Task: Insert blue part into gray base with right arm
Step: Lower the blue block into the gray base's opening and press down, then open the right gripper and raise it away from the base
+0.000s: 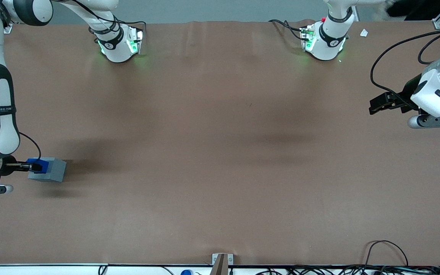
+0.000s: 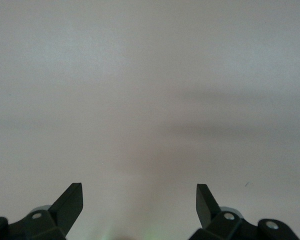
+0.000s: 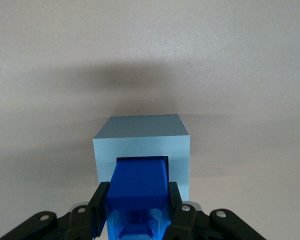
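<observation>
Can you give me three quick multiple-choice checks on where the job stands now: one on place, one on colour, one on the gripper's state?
1. Where does the gray base stand?
A. At the working arm's end of the table
B. Mid-table
C. At the parked arm's end

2. What colour is the part between the fingers?
A. Red
B. Blue
C. Green

3. What is the gripper doing?
A. Open, holding nothing
B. Shut on the blue part
C. Shut on the gray base

Answers:
1 A: the base sits beside the working arm in the front view.
2 B: the blue part is bright blue in the wrist view.
3 B: both fingers press its sides, its end at the base's recess.
</observation>
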Controlling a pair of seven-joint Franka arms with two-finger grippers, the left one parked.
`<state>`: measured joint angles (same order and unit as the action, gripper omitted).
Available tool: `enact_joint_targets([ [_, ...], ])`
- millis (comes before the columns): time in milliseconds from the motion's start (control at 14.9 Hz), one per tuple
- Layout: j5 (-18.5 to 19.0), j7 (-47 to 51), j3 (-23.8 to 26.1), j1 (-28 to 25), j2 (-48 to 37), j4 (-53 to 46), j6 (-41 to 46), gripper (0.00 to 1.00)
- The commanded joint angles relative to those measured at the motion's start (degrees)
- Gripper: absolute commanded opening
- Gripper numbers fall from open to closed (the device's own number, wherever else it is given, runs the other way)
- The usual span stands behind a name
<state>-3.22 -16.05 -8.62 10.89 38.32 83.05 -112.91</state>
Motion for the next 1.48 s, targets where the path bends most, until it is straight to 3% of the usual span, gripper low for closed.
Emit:
enact_joint_targets([
  [0,0.6,-0.3,0.6,1.0,0.5,-1.2,1.3,0.02],
  [67,0.7,-0.3,0.6,0.9,0.5,-1.2,1.2,0.13],
  [134,0.7,-0.4,0.6,0.9,0.5,-1.2,1.1,0.43],
  [201,0.6,-0.4,0.6,0.9,0.5,-1.2,1.0,0.85],
  [268,0.5,-0.4,0.7,0.8,0.5,-1.2,1.1,1.0],
  [872,-0.4,0.4,1.0,-3.3,-6.8,-1.3,5.7,1.0],
  [1409,0.0,11.3,0.9,-9.5,-20.7,-0.5,20.0,1.0],
])
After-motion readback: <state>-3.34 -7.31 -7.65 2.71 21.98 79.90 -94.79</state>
